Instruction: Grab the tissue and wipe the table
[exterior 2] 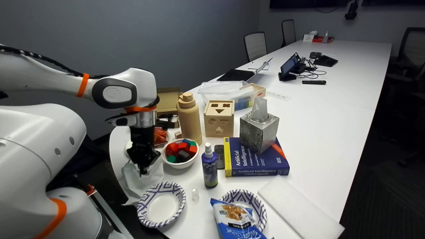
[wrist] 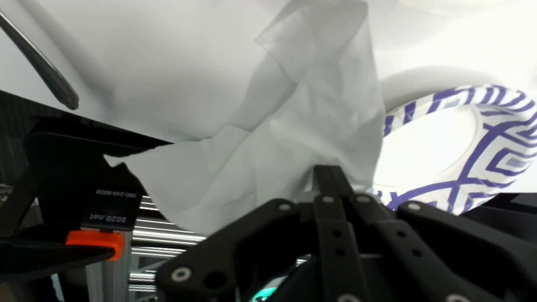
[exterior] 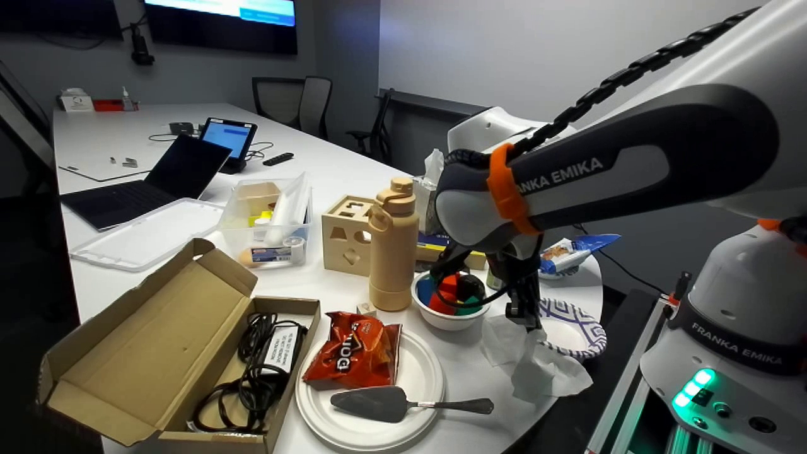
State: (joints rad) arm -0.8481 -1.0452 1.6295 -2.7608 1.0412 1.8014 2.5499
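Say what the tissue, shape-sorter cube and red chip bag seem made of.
Tissue: thin matte paper, by its soft creases and limp drape. Shape-sorter cube: probably smooth, pale wood, by its tan panels with cut-out shapes. Red chip bag: likely glossy plastic film, by its shiny crinkles.

Room on table (wrist: 168, 63) between cake server (wrist: 44, 70) and tissue (wrist: 285, 155); patterned plate (wrist: 482, 163) crowds tissue, perhaps touching.

Both exterior views look along the table (exterior 2: 325, 126), sharing its near end; the wrist view sits close above the tissue (wrist: 293, 138).
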